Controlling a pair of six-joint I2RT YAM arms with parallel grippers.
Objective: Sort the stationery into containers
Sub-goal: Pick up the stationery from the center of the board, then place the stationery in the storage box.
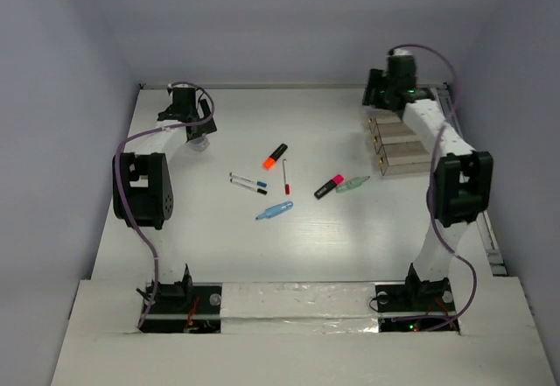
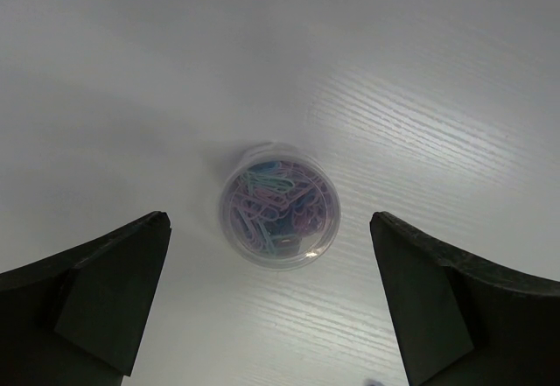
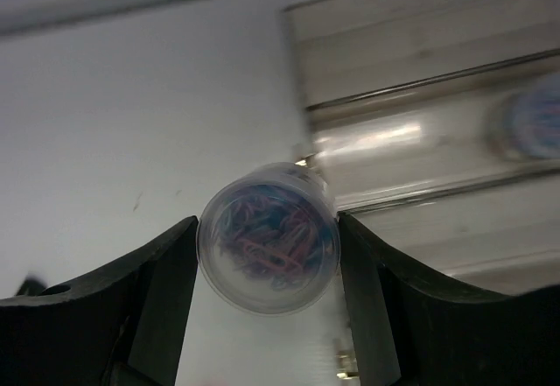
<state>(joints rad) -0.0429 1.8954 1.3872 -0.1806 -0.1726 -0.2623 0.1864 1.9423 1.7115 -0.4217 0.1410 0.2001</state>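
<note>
White table (image 1: 219,246) spreads under me, with the organiser (image 1: 404,148) at its far right, where my right gripper (image 3: 267,228) reaches it. Those fingers are clamped on a pot (image 3: 267,250) of clips, held at the organiser's edge, I judge for dropping in. My left gripper (image 2: 269,220) hangs wide open and empty over a second pot (image 2: 278,207) far left, lined up to take it. Highlighters (image 1: 275,155) and pens (image 1: 248,182) lie loose mid-table.

A flat white tabletop (image 1: 219,246) with a fine wood-grain finish is bounded left, rear and right by plain pale grey-blue walls (image 1: 289,18). A glossy white tape strip (image 1: 297,303) runs along its near edge. A thin grey rail (image 1: 493,242) lines its right edge.
</note>
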